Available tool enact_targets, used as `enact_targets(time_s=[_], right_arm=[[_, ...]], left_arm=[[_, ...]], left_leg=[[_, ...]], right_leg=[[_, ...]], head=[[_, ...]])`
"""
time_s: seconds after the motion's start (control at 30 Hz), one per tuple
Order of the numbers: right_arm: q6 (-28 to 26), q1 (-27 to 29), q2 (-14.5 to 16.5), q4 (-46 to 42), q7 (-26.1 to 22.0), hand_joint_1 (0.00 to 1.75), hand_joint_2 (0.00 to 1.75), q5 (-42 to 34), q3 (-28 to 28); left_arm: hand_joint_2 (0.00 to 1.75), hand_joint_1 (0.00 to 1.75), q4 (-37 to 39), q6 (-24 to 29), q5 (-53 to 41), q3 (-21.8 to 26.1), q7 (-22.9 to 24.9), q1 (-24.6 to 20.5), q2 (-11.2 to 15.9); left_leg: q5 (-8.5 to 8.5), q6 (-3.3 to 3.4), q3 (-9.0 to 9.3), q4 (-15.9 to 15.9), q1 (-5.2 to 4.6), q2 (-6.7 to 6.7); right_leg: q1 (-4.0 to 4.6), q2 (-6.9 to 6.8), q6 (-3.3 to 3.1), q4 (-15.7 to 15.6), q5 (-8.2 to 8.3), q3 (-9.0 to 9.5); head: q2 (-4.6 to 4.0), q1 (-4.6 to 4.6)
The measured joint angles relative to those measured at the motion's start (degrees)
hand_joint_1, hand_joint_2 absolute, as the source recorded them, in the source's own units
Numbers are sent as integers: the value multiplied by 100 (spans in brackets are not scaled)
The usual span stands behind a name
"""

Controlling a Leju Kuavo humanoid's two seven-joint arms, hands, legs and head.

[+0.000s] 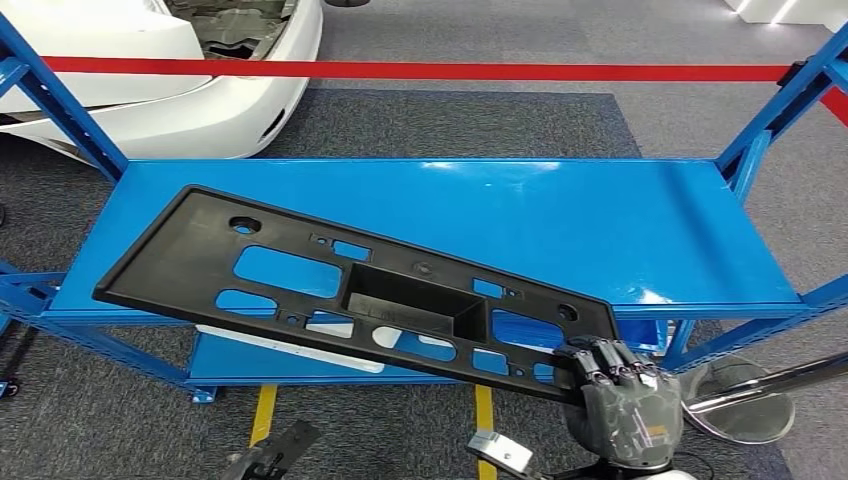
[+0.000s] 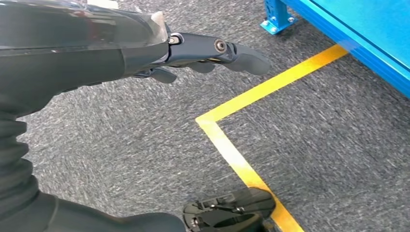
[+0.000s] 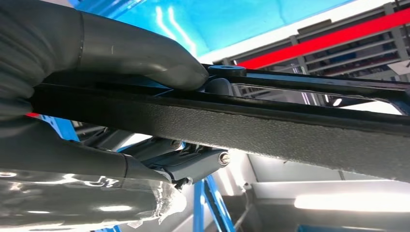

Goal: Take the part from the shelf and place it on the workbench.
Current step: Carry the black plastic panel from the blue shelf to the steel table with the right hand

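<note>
Right hand (image 1: 625,398) grips part (image 1: 330,285) corner | fingers partly hidden | left hand (image 2: 212,53) spread, empty

- The right hand (image 1: 622,392) had a dark grey shell with a small orange marking.
- The left hand (image 2: 212,53) had dark fingers with round pivot screws and a ribbed grey cover.

Head view bright, evenly lit from overhead; white glare streaks on the blue shelf (image 1: 560,215) top, soft shadow under the black part (image 1: 360,290). Straight shelf posts bow slightly toward frame edges. Left wrist view sharp on carpet (image 2: 145,140), faint motion smear; left hand (image 2: 212,53) dim. Right wrist view: right hand (image 3: 96,53) close and soft-focused, strong glare on its cover, backlit by bright strips.
</note>
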Motion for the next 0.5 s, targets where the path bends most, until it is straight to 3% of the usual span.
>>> enact_targets(time_s=[0.2, 0.27, 0.33, 0.4, 0.43, 0.47, 0.5], right_arm=[[-46, 54, 31, -2, 44, 175, 175, -49, -2], [-71, 113, 62, -11, 51, 175, 175, -73, -4], [-91, 156, 81, -20, 54, 175, 175, -91, -6], [-94, 158, 81, -15, 55, 175, 175, -110, -7], [-94, 160, 81, -9, 55, 175, 175, -122, -7], [-94, 162, 81, -4, 55, 175, 175, -135, -7], [-96, 162, 81, 0, 55, 175, 175, -146, -7]], left_arm=[[175, 0, 0, 39, -25, 0, 32, 13, 1], [175, 0, 0, 51, -52, 0, 43, 22, 1], [175, 0, 0, 56, -69, 0, 41, 26, -1], [175, 0, 0, 56, -72, 0, 40, 33, -1], [175, 0, 0, 55, -74, 0, 43, 37, -1], [175, 0, 0, 55, -75, 0, 46, 39, -1], [175, 0, 0, 55, -76, 0, 49, 41, -1]], left_leg=[[-3, 7, 0, 3, -18, 0], [49, 83, 15, -44, -12, 17], [110, 164, 27, -98, 8, 40], [123, 165, 20, -101, 13, 55], [130, 156, 16, -100, 14, 61], [139, 143, 10, -99, 17, 65], [149, 127, 5, -98, 23, 65]], right_leg=[[-16, -1, 7, -2, 2, 0], [-41, 1, 62, 68, -84, -20], [-63, -6, 127, 467, -402, -152], [-74, -18, 156, 1212, -809, -404], [-81, -22, 168, 1491, -908, -484], [-85, -28, 174, 1568, -892, -469], [-90, -37, 178, 1377, -759, -329]], head=[[0, 0], [0, 2], [0, 6], [0, 7], [0, 7], [0, 7], [0, 7]])
